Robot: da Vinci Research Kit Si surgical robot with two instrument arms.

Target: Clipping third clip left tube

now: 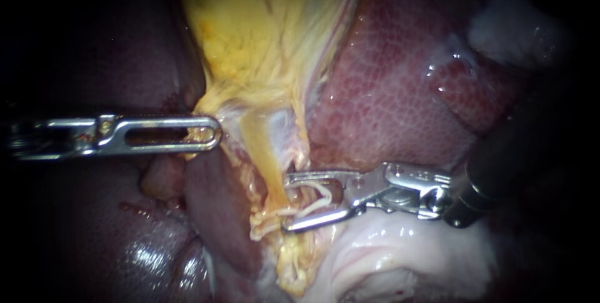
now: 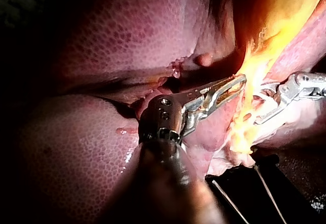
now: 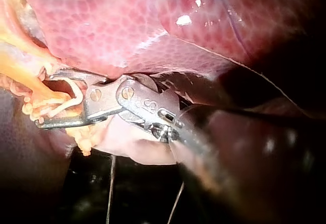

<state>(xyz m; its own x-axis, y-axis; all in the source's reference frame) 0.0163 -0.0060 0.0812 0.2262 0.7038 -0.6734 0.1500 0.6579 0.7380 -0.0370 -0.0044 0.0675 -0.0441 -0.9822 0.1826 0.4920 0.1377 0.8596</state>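
A yellow tube (image 1: pixel 270 175) runs down from the gallbladder (image 1: pixel 262 34) toward the pale tissue below. My right instrument (image 1: pixel 286 203) has its jaws open, one on each side of this tube. A pale clip (image 1: pixel 317 199) sits between them, bent around the tube. In the right wrist view the same jaws (image 3: pixel 46 99) straddle the tube (image 3: pixel 28 81), with the clip (image 3: pixel 76 94) inside. My left instrument (image 1: pixel 209 134) is shut on yellowish tissue at the gallbladder's lower edge and holds it to the left. The left wrist view shows those jaws (image 2: pixel 237 85) on that tissue.
Dark red liver (image 1: pixel 400 90) lies behind and to the right of the gallbladder. More liver (image 1: pixel 156 253) fills the lower left. Pale whitish tissue (image 1: pixel 387 253) lies under my right instrument's shaft. Frayed yellow strands (image 1: pixel 290 272) hang below the tube.
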